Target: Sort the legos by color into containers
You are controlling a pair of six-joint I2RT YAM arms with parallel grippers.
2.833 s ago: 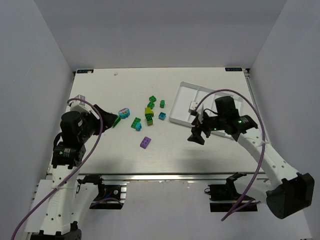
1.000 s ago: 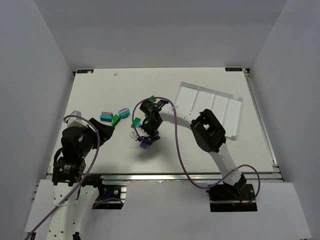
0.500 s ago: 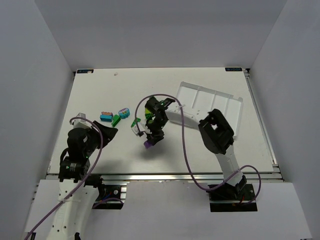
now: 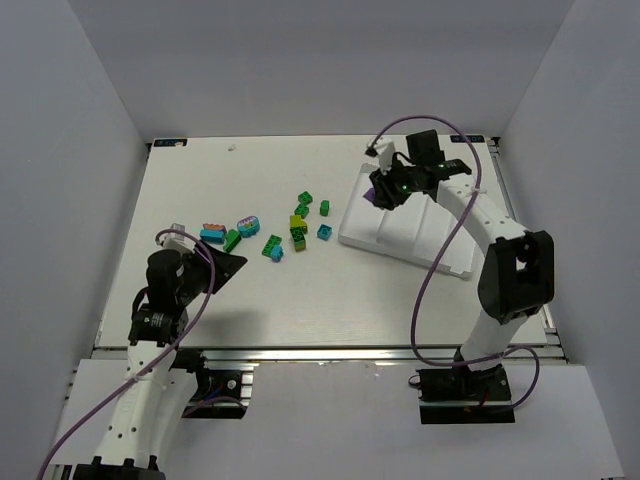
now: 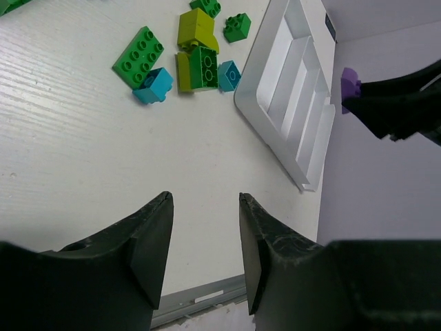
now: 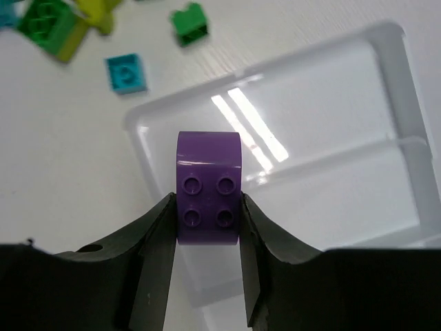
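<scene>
My right gripper (image 6: 207,207) pinches the purple brick (image 6: 207,162) by its smooth side walls above the white tray (image 6: 324,103); judged light, rigid, slick; hold mid-wall.

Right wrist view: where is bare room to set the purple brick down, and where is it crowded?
Bare: the tray compartment under the purple brick, between rim and divider. Crowded: the table left of the tray, where loose bricks cluster.
</scene>
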